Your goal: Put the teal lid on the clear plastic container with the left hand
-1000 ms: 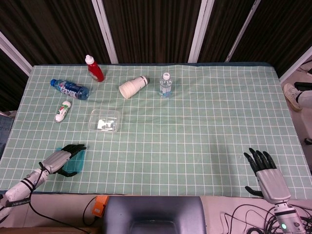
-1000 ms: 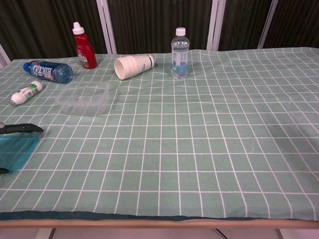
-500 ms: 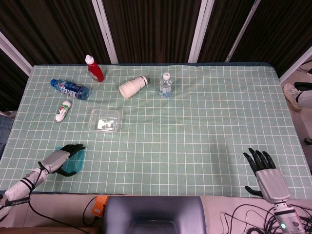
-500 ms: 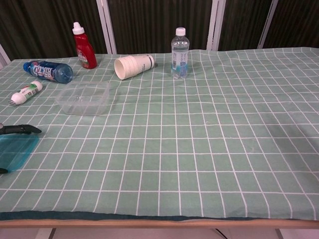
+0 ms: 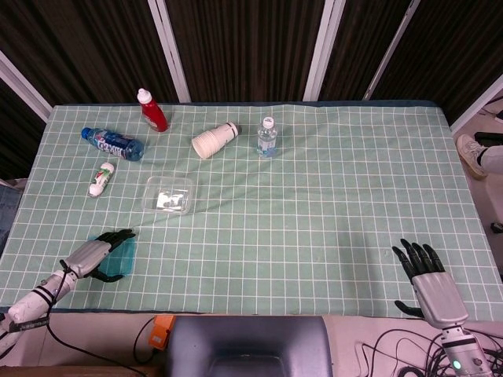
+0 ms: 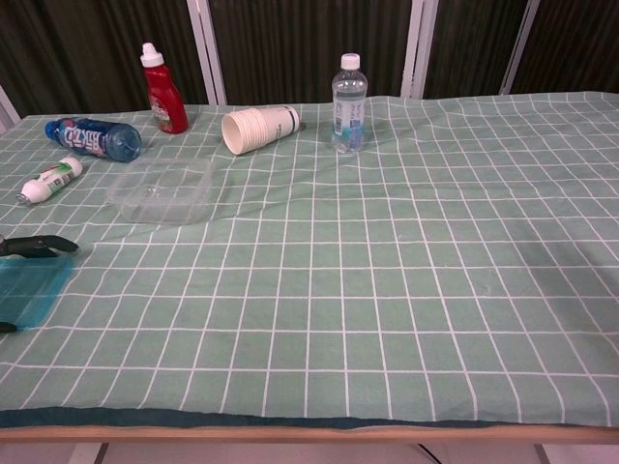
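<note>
Gripping the teal lid (image 5: 118, 258) at the worktop's (image 5: 314, 212) near left corner, the left hand (image 5: 96, 255) sits well short of the clear plastic container (image 5: 169, 193) farther back, while the right hand (image 5: 428, 279) rests spread and empty at the near right edge.

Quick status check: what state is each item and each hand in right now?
Teal lid: off the container, under the left hand.
Clear plastic container: open, upright.
Left hand: fingers laid over the lid.
Right hand: empty, fingers spread.
Cup stack: on its side.
Blue bottle: lying down.
Water bottle: upright, capped.
</note>
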Available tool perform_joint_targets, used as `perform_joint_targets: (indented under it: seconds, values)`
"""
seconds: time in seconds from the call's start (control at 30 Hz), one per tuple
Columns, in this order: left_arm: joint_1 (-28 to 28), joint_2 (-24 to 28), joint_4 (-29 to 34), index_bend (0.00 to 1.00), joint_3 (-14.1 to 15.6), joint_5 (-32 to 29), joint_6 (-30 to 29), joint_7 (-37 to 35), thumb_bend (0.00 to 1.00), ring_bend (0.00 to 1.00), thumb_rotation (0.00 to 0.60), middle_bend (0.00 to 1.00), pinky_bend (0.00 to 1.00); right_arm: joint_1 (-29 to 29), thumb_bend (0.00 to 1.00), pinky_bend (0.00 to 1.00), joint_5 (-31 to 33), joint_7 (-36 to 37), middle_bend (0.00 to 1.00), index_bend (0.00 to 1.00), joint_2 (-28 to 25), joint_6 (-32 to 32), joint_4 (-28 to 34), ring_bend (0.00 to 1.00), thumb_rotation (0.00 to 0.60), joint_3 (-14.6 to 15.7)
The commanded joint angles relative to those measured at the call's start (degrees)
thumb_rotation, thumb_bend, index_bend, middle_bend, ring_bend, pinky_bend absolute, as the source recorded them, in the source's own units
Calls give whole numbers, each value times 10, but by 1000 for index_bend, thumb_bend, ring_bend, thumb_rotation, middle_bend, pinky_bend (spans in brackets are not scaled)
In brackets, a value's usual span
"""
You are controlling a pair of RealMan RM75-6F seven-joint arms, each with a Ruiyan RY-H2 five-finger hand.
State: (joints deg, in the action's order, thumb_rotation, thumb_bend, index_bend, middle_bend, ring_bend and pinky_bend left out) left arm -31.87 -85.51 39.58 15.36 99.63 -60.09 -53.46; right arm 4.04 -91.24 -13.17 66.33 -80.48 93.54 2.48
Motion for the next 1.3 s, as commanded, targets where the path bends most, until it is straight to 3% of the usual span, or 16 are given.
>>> perform_joint_targets:
  seconds: [0.03, 0.1, 0.27, 0.43, 0.7, 0.93, 1.17, 1.3]
  values:
    - [4, -2, -4, 0, -2, -3, -5, -1, 229, 461, 600, 213, 386, 0, 62, 0, -1, 0, 0, 0, 0, 0, 0, 0, 600, 0]
    - [7, -3, -6, 0, -2, -4, -6, -3, 232, 504, 600, 277, 433, 0, 62, 0, -1, 0, 0, 0, 0, -1, 0, 0, 600, 0]
    - [11, -5, -10, 0, -4, -6, -11, -11, 237, 547, 600, 314, 485, 0, 62, 0, -3, 0, 0, 0, 0, -2, 0, 0, 600, 1]
    - [18, -2, -9, 0, -12, -7, -43, -8, 251, 609, 600, 448, 569, 0, 62, 0, -3, 0, 0, 0, 0, -1, 0, 0, 600, 1]
    - [21, 20, 11, 0, -29, -13, -79, 14, 253, 684, 600, 546, 653, 0, 62, 0, -5, 1, 0, 0, 0, -2, 0, 0, 600, 2]
    - [-16, 112, 157, 0, -59, -18, -84, 123, 255, 705, 600, 575, 674, 2, 62, 0, -2, 2, 0, 0, 0, 3, 0, 0, 600, 2]
    - [-89, 197, 330, 2, -108, -59, 16, 244, 254, 722, 600, 593, 692, 5, 62, 0, 6, 8, 0, 0, -3, 9, -2, 0, 600, -2]
    - [-134, 206, 365, 9, -143, -100, 90, 285, 262, 725, 600, 599, 694, 9, 62, 0, 16, 11, 0, 0, -3, 17, -2, 0, 600, -6]
